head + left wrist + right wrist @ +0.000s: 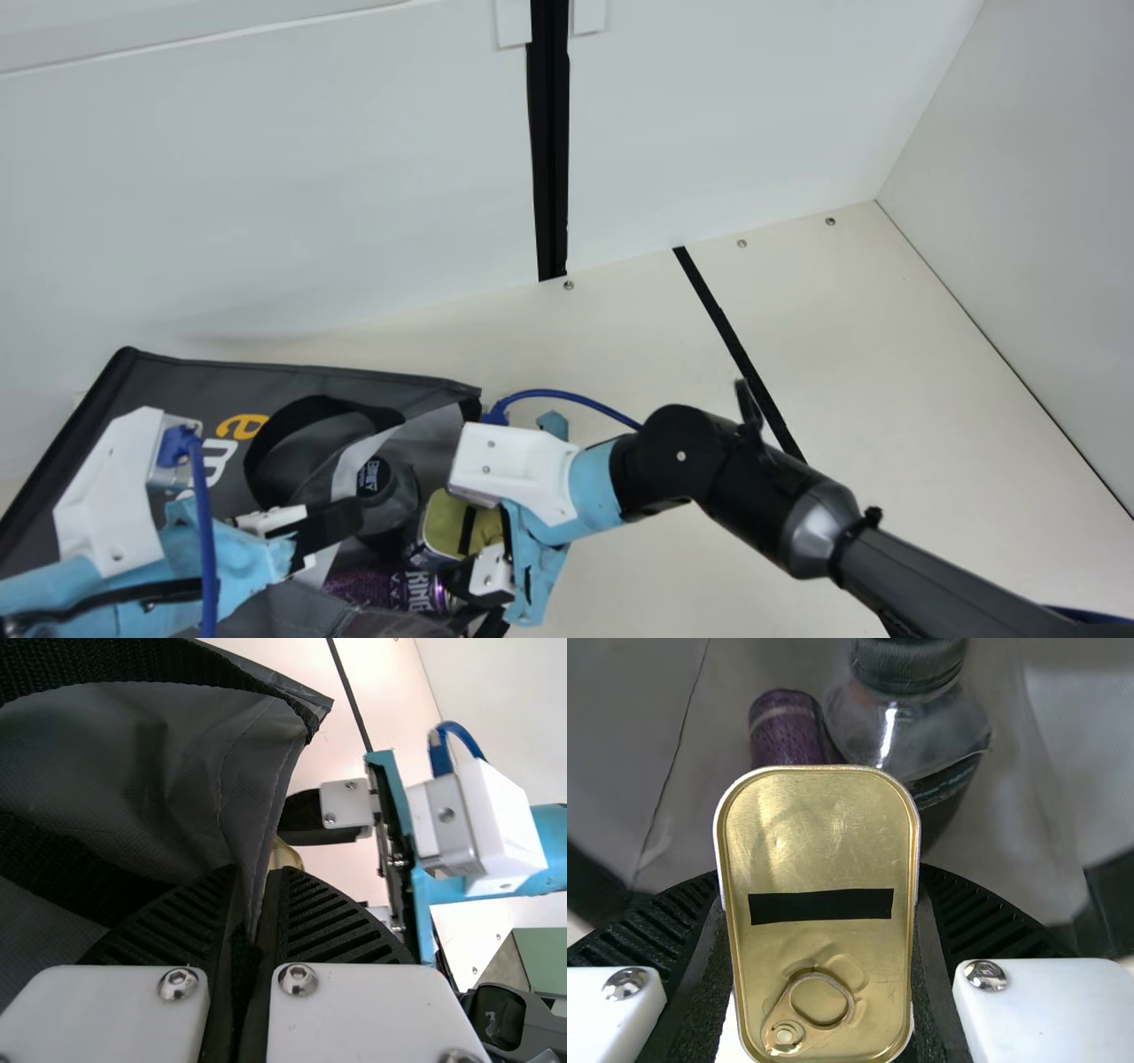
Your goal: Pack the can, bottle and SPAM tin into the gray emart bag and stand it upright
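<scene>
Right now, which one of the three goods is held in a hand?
The gold-lidded SPAM tin: the right hand grips it. The purple can and the black-capped bottle are inside the gray bag, held by no hand.

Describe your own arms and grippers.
My right arm is mostly black with a silver band. Like my left arm, it has pale-blue parts, a white housing and a blue cable. The left gripper and right gripper have white mounts, silver screws and black ribbed jaws.

The left claw [344, 523] pinches narrowly, the right claw [467, 542] wider.
</scene>
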Tool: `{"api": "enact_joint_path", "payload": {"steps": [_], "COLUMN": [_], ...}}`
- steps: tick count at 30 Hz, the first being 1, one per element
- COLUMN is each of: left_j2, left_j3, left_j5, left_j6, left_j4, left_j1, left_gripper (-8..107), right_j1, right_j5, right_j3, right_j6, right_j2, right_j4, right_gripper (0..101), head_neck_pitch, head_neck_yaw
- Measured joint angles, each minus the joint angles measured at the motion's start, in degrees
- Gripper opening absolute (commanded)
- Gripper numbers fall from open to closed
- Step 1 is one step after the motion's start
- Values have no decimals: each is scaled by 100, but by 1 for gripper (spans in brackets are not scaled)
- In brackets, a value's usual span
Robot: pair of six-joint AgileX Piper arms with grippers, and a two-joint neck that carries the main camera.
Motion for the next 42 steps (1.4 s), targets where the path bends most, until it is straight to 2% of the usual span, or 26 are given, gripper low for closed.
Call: {"api": "enact_joint_path", "payload": {"steps": [16, 29, 42], "left_j2": [0, 0, 0], "left_j3": [0, 0, 0], "left_j5": [0, 0, 0], "left_j6": [0, 0, 0], "left_j4": [0, 0, 0], "left_j1": [0, 0, 0], "left_gripper": [-8, -8, -8], "right_j1": [372, 638, 701], "right_j5": [-266, -443, -562], "right_j3": [-674, -1123, -1141], "right_j6": [-311, -239, -172], "right_j2": [976, 1393, 1384], "right_j4": [809, 1108, 1197], "right_gripper": [0, 0, 43], "head_neck_pitch": [9, 0, 0], "head_neck_yaw": [0, 0, 9]}}
